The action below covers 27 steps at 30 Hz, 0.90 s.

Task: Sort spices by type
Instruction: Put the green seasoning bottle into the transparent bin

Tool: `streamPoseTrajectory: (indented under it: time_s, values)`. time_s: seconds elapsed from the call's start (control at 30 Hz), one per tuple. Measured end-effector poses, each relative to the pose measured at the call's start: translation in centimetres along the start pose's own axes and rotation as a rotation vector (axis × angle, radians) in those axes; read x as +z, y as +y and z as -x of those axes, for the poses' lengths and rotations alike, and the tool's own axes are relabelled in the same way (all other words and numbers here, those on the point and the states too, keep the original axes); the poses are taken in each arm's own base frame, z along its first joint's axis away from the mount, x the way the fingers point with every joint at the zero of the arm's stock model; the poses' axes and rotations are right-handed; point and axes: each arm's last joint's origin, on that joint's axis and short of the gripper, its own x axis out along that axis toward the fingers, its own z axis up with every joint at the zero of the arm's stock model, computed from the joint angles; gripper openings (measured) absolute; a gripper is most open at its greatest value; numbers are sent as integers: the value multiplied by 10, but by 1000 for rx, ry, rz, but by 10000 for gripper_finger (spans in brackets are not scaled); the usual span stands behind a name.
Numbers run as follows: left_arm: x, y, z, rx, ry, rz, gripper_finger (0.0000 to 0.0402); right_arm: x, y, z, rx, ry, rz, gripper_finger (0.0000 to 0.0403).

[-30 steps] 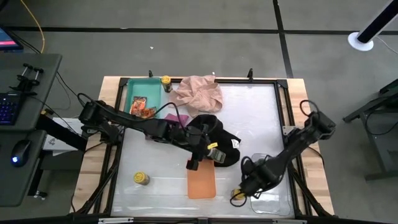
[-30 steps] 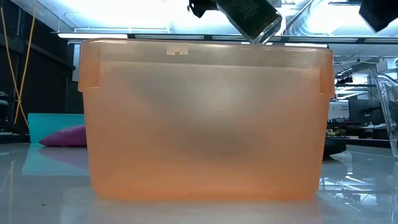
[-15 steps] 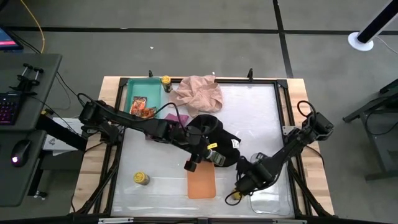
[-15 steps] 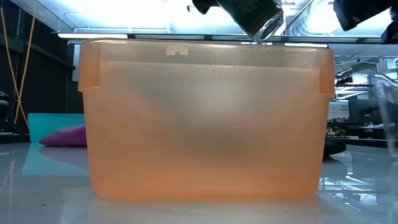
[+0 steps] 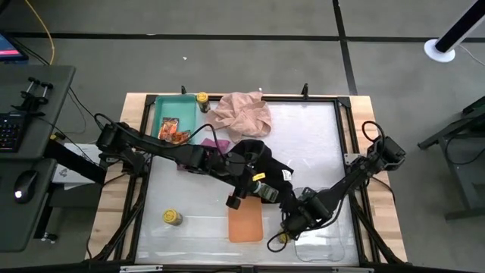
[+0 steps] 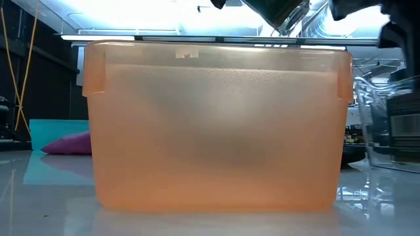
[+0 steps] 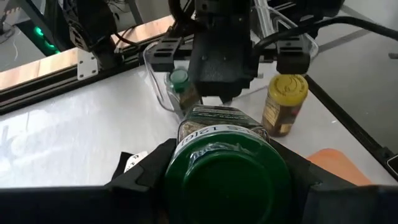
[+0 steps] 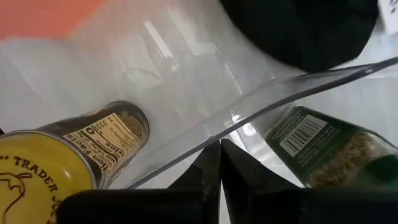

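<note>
My left gripper (image 5: 256, 186) is shut on a green-lidded spice jar (image 7: 227, 168), held in the air beyond the far edge of the orange tray (image 5: 245, 222); the low view shows the jar (image 6: 282, 13) above that tray's rim. My right gripper (image 5: 297, 219) is shut on the clear tray (image 5: 327, 236), which holds another green-lidded jar (image 8: 323, 149). A yellow-lidded jar (image 5: 280, 237) stands on the table right beside the right gripper. Whether the gripper touches it, I cannot tell. My left gripper pinches the green-lidded jar between its two fingers just below the lid (image 7: 186, 134), one finger (image 7: 146, 180) on each side. The jar is lifted clear and tilted, its bottom pointing down and away from the wrist. My right gripper pinches the clear tray's side wall at its rim (image 8: 233, 132) between its two fingers (image 8: 208, 171), on the side nearest the orange tray. Whether the tray's bottom is off the table, I cannot tell.
A yellow-lidded jar (image 5: 173, 218) stands near the table's left front, and another (image 5: 202, 98) at the far edge. The teal tray (image 5: 161, 111) holds orange-red packets (image 5: 173, 130). A pink cloth (image 5: 241, 112), a magenta cloth (image 5: 213, 142) and a black cloth (image 5: 267, 161) lie mid-table.
My right gripper has moved toward the table's left, toward the orange tray, drawing the clear tray along with it; the yellow-lidded jar beside it has shifted left too. My left gripper has risen slightly with its green-lidded jar.
</note>
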Motion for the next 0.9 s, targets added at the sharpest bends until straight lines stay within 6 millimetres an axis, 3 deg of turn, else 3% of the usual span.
streamPoseTrajectory:
  time_s: [0.13, 0.4, 0.6, 0.73, 0.9]
  values:
    - [0, 0, 0, 1, -2, 16, 167, 7, 2, 20, -8, -60, 13, 1]
    - [10, 2, -5, 22, -122, 59, 167, 8, -8, 87, -66, -122, 42, 0]
    - [1, 0, -43, -21, -193, 151, 167, -16, -28, 118, -23, -110, -90, 0]
    - [-1, -4, -68, -39, -190, 202, 167, -34, -43, 129, 47, -123, -223, 0]
    - [2, -13, -85, -55, -184, 179, 167, -37, -49, 120, 115, -163, -311, 0]
